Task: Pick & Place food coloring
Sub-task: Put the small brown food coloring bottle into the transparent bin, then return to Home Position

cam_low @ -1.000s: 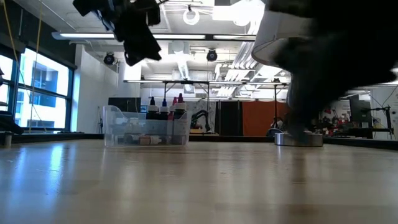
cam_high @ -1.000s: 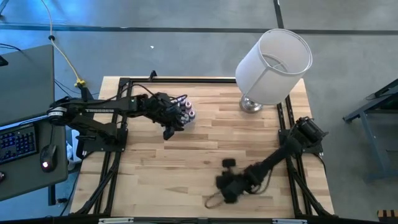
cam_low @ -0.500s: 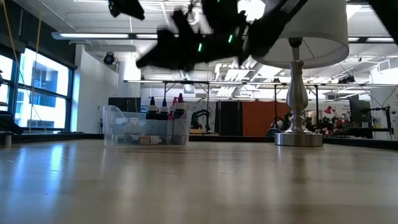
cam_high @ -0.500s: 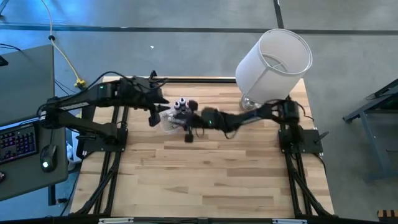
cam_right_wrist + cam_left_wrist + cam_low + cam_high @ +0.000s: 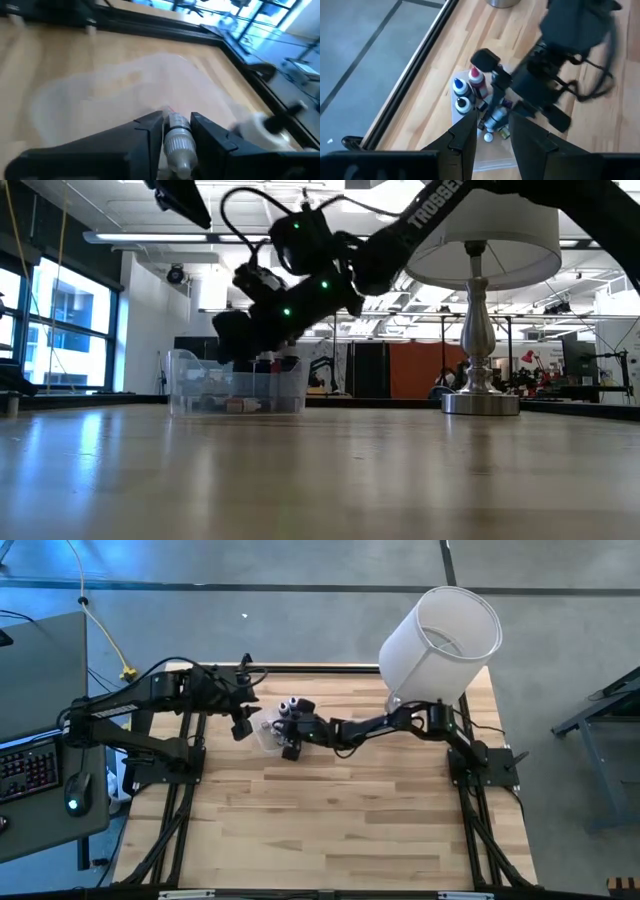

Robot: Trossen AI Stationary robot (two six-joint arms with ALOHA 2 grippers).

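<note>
A clear plastic tub stands on the table's far left part. Tiny food coloring bottles with pink, blue and dark tops stand upright in it. My right gripper reaches across from the right and hovers just above the tub, shut on one small bottle. My left gripper is open, higher up at the tub's left side, with nothing between its fingers. My right gripper pinches a small bottle between its two fingers, which lie on either side of its whitish ribbed neck. The bottle is lifted clear, over the tub. The arm comes in slanting downward from the table's right.
A lamp with a big white shade and a metal foot stands at the far right corner. A desk with keyboard and mouse lies beyond the left edge. Bare wood covers the middle and near part.
My right arm has swung from the table's near edge up across the table to the tub, then edged a little farther left and lower over it. My left gripper has drawn back from over the tub toward the left edge.
</note>
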